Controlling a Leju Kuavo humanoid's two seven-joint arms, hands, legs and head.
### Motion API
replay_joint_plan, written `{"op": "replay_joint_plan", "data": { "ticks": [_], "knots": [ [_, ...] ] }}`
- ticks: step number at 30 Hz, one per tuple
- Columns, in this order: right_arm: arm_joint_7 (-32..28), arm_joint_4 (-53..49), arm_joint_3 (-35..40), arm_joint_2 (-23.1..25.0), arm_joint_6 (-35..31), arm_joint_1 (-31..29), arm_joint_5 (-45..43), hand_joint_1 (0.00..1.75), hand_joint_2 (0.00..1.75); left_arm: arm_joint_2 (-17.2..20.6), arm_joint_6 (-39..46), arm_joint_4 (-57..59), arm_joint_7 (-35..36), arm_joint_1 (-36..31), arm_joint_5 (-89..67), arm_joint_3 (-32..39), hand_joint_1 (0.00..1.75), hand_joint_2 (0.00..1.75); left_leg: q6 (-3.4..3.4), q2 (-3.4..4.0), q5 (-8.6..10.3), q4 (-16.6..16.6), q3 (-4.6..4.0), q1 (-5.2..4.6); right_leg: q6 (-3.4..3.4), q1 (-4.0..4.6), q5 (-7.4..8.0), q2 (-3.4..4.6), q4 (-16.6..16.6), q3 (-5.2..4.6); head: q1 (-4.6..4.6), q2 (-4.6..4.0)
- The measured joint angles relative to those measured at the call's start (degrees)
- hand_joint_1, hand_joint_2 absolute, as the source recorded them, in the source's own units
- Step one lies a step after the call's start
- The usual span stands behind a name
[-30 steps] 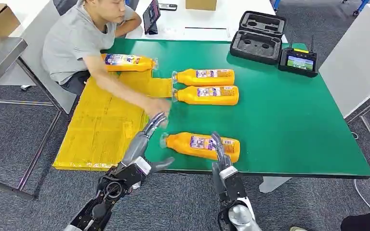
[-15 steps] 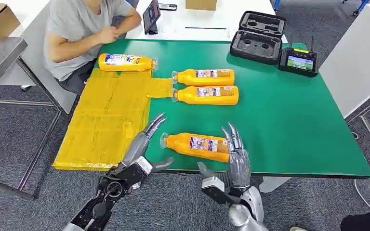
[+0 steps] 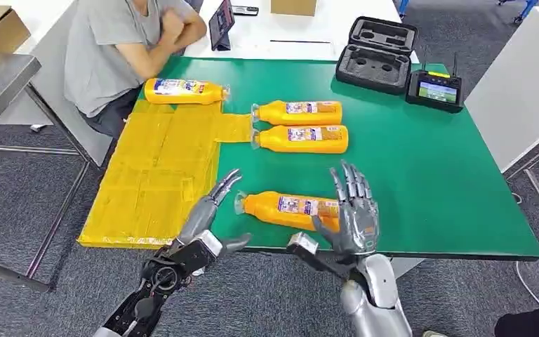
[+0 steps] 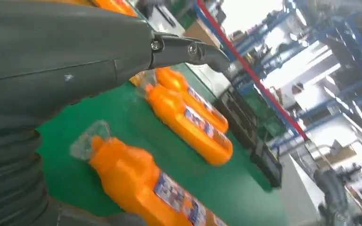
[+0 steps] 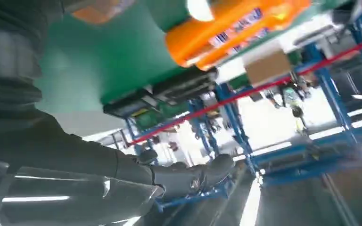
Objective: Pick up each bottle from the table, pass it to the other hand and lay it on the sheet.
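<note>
Four orange bottles lie on the green table (image 3: 428, 182). The nearest bottle (image 3: 288, 208) (image 4: 141, 183) lies near the front edge, cap pointing left. My right hand (image 3: 353, 214) hovers over its right end, fingers spread, holding nothing. My left hand (image 3: 207, 214) is open at the table's front edge, just left of that bottle's cap, over the edge of the yellow sheet (image 3: 154, 175). Two bottles (image 3: 298, 112) (image 3: 302, 138) lie side by side mid-table. A fourth bottle (image 3: 182, 91) lies at the sheet's far end.
A person in a grey shirt (image 3: 109, 49) sits at the table's far left corner, arms folded back. A black foam case (image 3: 377, 53) and a controller with a screen (image 3: 435, 89) stand at the back right. A grey table (image 3: 0, 84) stands to the left.
My right hand shifted a little to the right, staying open over the near bottle's right end. The person pulled their arm back off the sheet. My left hand stayed put.
</note>
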Motion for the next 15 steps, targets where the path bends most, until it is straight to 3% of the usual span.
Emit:
{"op": "replay_joint_plan", "data": {
  "ticks": [9, 15],
  "knots": [
    [6.01, 12.36, 1.59, -1.70, 1.11, -6.18, -0.83, 0.00, 1.75, 0.00, 4.80, -3.47, -0.02, 1.80, 6.16, 3.86, 0.00, 1.75, 0.00, -0.03, 0.00, 0.00, -0.01, 0.00, 0.01, 0.00, 0.01, -0.01, 0.01, -0.02, 0.00, 0.00],
    [6.66, 16.39, 1.77, -2.60, 2.73, -8.98, -1.97, 0.00, 1.75, 0.00, 4.30, -5.03, -0.02, 2.03, 8.39, 5.83, 0.00, 1.75, 0.01, -0.01, 0.01, 0.00, 0.04, 0.00, 0.02, -0.01, 0.01, 0.00, 0.00, 0.02, 0.02, 0.00]
  ]
}}
